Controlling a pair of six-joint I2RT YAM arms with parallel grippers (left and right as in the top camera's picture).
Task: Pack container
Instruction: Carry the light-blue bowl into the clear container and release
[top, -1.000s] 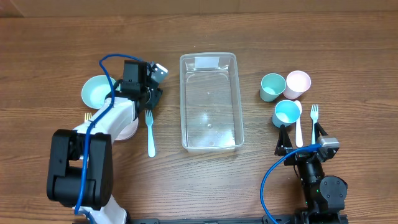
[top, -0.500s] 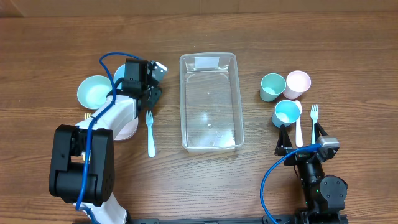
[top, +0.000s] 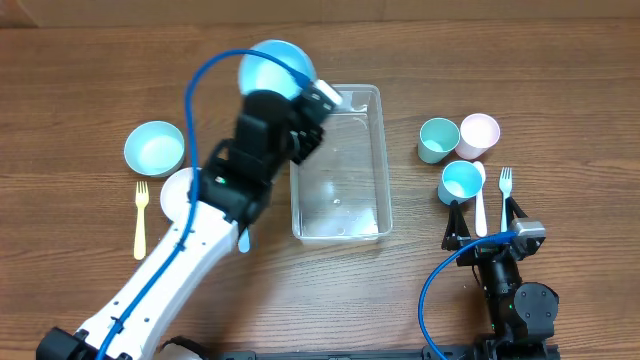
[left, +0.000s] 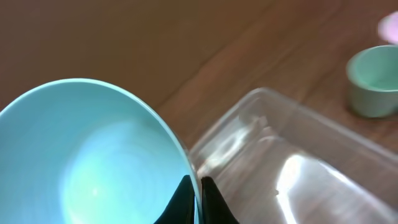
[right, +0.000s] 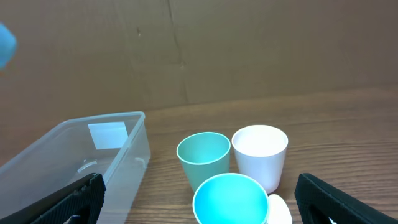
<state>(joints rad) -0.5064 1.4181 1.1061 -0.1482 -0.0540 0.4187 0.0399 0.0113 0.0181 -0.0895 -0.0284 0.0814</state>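
Note:
The clear plastic container (top: 340, 210) lies in the middle of the table, with nothing in it that I can see. My left gripper (top: 308, 100) is shut on the rim of a light blue bowl (top: 272, 68) and holds it in the air by the container's far left corner. In the left wrist view the fingers (left: 199, 200) pinch the bowl's (left: 81, 155) rim, with the container (left: 298, 168) below to the right. My right gripper (top: 483, 215) is open and empty near the table's front right. The container also shows in the right wrist view (right: 93, 155).
A teal bowl (top: 155, 148), a white bowl (top: 178, 190) and a yellow fork (top: 140, 215) lie at the left. A blue fork (top: 243, 240) is partly under my left arm. At the right stand a green cup (top: 438, 140), a pink cup (top: 478, 133) and a blue cup (top: 461, 182), with a white spoon (top: 480, 205) and a blue fork (top: 505, 188).
My left arm has swung up and to the right from beside the teal bowl, carrying the light blue bowl to the container's far left corner. The right arm has not moved.

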